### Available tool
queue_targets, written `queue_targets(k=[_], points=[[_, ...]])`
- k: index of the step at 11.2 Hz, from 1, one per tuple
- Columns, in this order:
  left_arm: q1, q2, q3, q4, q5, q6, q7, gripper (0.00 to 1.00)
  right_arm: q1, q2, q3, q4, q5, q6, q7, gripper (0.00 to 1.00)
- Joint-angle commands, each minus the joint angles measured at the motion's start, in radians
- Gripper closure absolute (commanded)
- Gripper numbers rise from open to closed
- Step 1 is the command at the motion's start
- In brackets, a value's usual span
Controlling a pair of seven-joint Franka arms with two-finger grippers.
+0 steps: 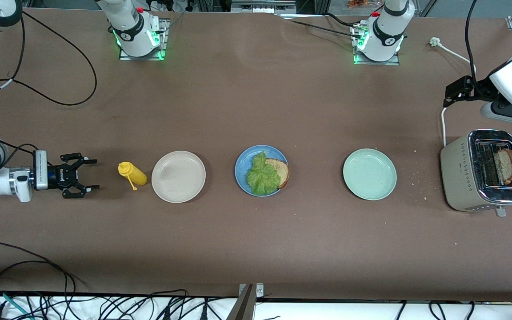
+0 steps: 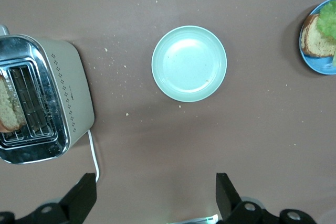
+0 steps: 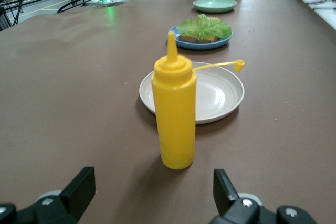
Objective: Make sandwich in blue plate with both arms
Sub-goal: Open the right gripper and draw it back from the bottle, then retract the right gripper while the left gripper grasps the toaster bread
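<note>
Front view showed the blue plate (image 1: 241, 161) at mid-counter (image 1: 256, 244), between a beige plate (image 1: 178, 176) and a pale green plate (image 1: 370, 174), carrying one bread slice (image 1: 280, 171) under a lettuce leaf (image 1: 262, 174). A second bread slice (image 1: 507, 165) was seen standing in the toaster (image 1: 458, 175); it was judged light, stiff but crumbly, best pinched by its exposed upper crust. The left gripper (image 2: 155, 195) hung wide over bare counter near the toaster. The right gripper (image 1: 88, 174), also wide, was levelled at the yellow squeeze bottle (image 1: 134, 174).
</note>
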Motion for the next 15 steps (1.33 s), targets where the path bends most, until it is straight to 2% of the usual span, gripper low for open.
queue_targets(k=[1, 2, 3, 4, 6, 10, 15], points=[[0.005, 0.002, -0.003, 0.017, 0.022, -0.033, -0.008, 0.00, 0.094, -0.129, -0.087, -0.017, -0.023, -0.033, 0.170, 0.00], [0.019, 0.012, 0.003, 0.018, 0.028, -0.032, 0.005, 0.00, 0.142, -0.148, -0.130, -0.010, -0.014, -0.069, 0.214, 0.00], [0.075, 0.035, 0.003, 0.023, 0.020, -0.032, 0.008, 0.00, 0.180, -0.197, -0.168, -0.010, -0.008, -0.068, 0.261, 0.00], [0.121, 0.066, 0.003, 0.024, 0.014, -0.030, 0.009, 0.00, 0.210, -0.228, -0.186, -0.010, -0.006, -0.070, 0.322, 0.00], [0.183, 0.118, 0.003, 0.059, 0.020, -0.029, 0.010, 0.00, 0.234, -0.290, -0.196, -0.016, -0.008, -0.070, 0.450, 0.00], [0.229, 0.218, 0.005, 0.130, 0.028, -0.021, 0.096, 0.00, 0.300, -0.404, -0.235, -0.022, -0.023, -0.073, 0.747, 0.00], [0.301, 0.340, 0.005, 0.145, 0.131, 0.129, 0.221, 0.00, 0.529, -0.584, -0.406, -0.034, -0.042, -0.073, 1.221, 0.00]])
